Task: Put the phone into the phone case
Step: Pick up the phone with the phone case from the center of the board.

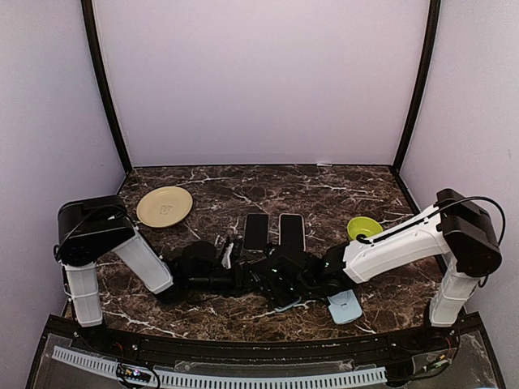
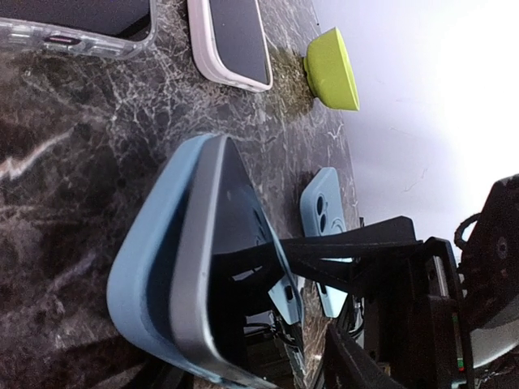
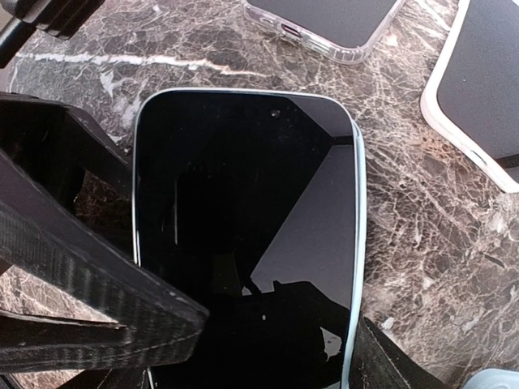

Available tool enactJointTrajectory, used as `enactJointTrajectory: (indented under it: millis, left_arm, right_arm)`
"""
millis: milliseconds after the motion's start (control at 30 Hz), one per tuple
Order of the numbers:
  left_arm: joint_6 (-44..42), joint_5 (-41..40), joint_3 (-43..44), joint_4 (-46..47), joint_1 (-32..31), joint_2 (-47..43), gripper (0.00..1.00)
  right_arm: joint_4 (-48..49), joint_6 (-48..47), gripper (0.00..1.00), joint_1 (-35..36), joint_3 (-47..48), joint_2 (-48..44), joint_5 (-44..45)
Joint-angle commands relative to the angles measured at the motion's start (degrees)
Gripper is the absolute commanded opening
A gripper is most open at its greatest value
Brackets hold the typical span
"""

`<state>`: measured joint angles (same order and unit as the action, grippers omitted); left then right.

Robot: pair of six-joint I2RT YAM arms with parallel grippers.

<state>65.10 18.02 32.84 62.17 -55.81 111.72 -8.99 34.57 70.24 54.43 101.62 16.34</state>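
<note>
We see a dark brown marble worktop [image 1: 324, 182] with pale lilac walls around it. Two arms reach inward and meet low over its near middle: the left arm [image 1: 122, 247], black with white links, and the right arm [image 1: 405, 239], mostly white.

A cream plate [image 1: 165, 206] lies beyond the left claw [image 1: 237, 274], well apart from it.

Between the two claws is the phone [image 3: 243, 203], dark screen up, partly seated in the blue phone case [image 2: 142, 267]. In the left wrist view, one short end of the phone stands raised out of the case, so the two form a wedge, with the case on the worktop side.

The right claw [image 3: 276, 324] has a finger at each long edge and grips the phone and case across their width. We cannot tell whether the left claw is open or closed.

Just beyond both claws, two more phones lie side by side, one in a clear case [image 3: 324, 24] and one in a white case [image 3: 486, 89]. A spare blue case [image 1: 345, 306] lies near the right claw, on its outer side. A lime-green bowl [image 1: 364, 228] sits beyond it, further right.
</note>
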Motion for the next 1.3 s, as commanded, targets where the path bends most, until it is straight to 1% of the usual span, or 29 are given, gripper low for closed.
enactJointTrajectory:
  millis: [0, 33, 67, 133, 200, 367, 433, 467, 567, 600, 667, 733, 833, 967, 1033, 1100, 1267]
  left_arm:
    - [-6.9, -2.2, 3.2, -10.9, -0.9, -4.2, 0.51]
    - [-8.9, -2.8, 3.8, -12.2, -0.9, -4.6, 0.47]
    - [-9.6, -3.4, 4.1, -13.9, -0.9, -5.0, 0.45]
    - [-11.6, -3.0, 5.1, -14.5, -0.9, -5.3, 0.37]
    - [-12.8, -1.1, 6.3, -14.3, -1.0, -4.8, 0.34]
    - [-15.5, 3.1, 9.0, -14.7, -0.9, -2.7, 0.32]
    - [-15.5, 3.4, 9.0, -13.3, -0.9, -2.1, 0.28]
    - [-15.2, 3.5, 8.9, -12.7, -0.9, -1.8, 0.25]
    - [-15.3, 4.4, 8.8, -10.4, -0.9, -1.4, 0.18]
    - [-15.7, 4.5, 8.8, -10.3, -0.9, -1.5, 0.13]
    - [-17.4, 4.5, 9.0, -10.5, -0.9, -1.9, 0.07]
    - [-19.7, 4.3, 9.3, -11.7, -0.9, -2.7, 0.01]
    - [-22.7, 4.7, 9.5, -13.5, -0.9, -3.8, 0.00]
    - [-27.8, 5.4, 10.8, -17.4, -1.0, -4.5, 0.00]
    - [-30.2, 5.2, 10.9, -18.6, -1.0, -5.0, 0.00]
    - [-34.4, 5.2, 10.9, -19.2, -1.0, -5.8, 0.00]
    - [-43.9, 5.7, 11.4, -19.9, -1.3, -6.2, 0.00]
  right_arm:
    - [6.8, 0.2, 0.38, 0.5, -1.3, -1.0, -1.7]
    - [6.9, 0.3, 0.40, 0.4, -1.6, -0.9, -1.5]
    - [7.0, 0.4, 0.42, 0.5, -1.8, -0.9, -1.3]
    - [7.0, 0.4, 0.45, 0.5, -2.0, -0.9, -1.2]
    - [7.2, -0.1, 0.46, 0.4, -2.0, -0.9, -1.8]
    - [7.5, 0.5, 0.51, 0.4, -2.9, -0.2, -2.7]
    - [8.3, 0.9, 0.56, 0.4, -3.7, -0.5, -3.3]
    - [8.6, 1.0, 0.58, 0.4, -4.1, -0.6, -3.6]
    - [8.7, 1.2, 0.66, 0.4, -5.0, -1.5, -4.3]
    - [10.0, 1.2, 0.70, 0.4, -5.3, -2.0, -4.3]
    - [10.0, 1.7, 0.80, 0.0, -6.1, -3.1, -4.0]
    - [11.0, 2.1, 0.88, -1.0, -7.7, -4.8, -5.2]
    - [12.5, 1.3, 0.98, -2.3, -10.4, -7.6, -7.7]
    - [12.7, -2.1, 0.99, -3.1, -12.8, -11.9, -10.9]
    - [12.5, -4.0, 0.99, -3.6, -14.4, -15.1, -13.1]
    - [11.5, -5.9, 0.98, -4.9, -16.7, -19.4, -15.6]
    - [12.5, -12.4, 0.99, -11.7, -21.8, -31.4, -28.7]
